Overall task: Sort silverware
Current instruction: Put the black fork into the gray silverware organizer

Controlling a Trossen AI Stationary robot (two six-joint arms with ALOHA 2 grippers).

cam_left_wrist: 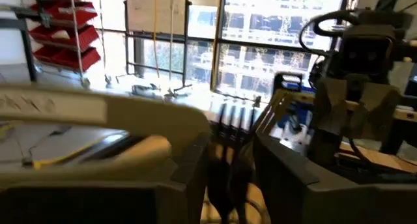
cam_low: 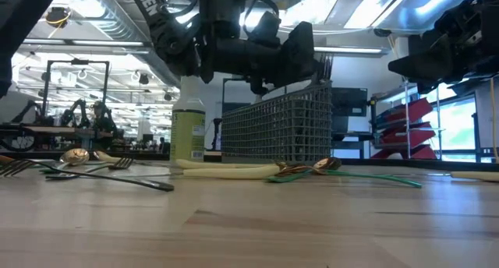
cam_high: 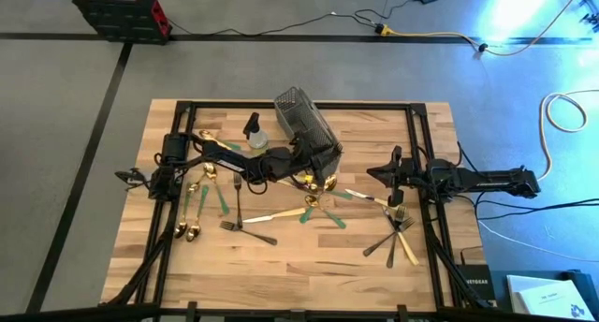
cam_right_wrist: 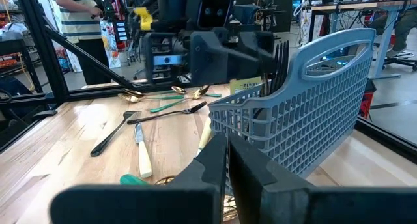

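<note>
My left gripper [cam_high: 318,166] hovers over the near end of the grey mesh caddy [cam_high: 304,125], part open beside a black fork [cam_right_wrist: 280,55] whose tines stick up above the caddy's rim [cam_low: 323,69]. My right gripper [cam_high: 376,172] waits to the right of the caddy, shut and empty [cam_right_wrist: 228,155]. The other silverware lies flat on the table: gold spoons [cam_high: 192,230] at the left, a cream-handled knife [cam_high: 276,214] and green-handled pieces [cam_high: 225,198] in the middle, and a bunch of forks [cam_high: 398,233] at the right. My left gripper holds nothing between its two fingers [cam_left_wrist: 195,165]. The fork stands, tines [cam_left_wrist: 231,116] upward, in the caddy.
A spray bottle with green liquid [cam_high: 255,135] stands left of the caddy [cam_low: 187,132]. Gold spoons [cam_high: 314,186] lie close under the left gripper. A black frame runs around the table's edges [cam_high: 416,111]. A person stands in the room beyond [cam_right_wrist: 78,15].
</note>
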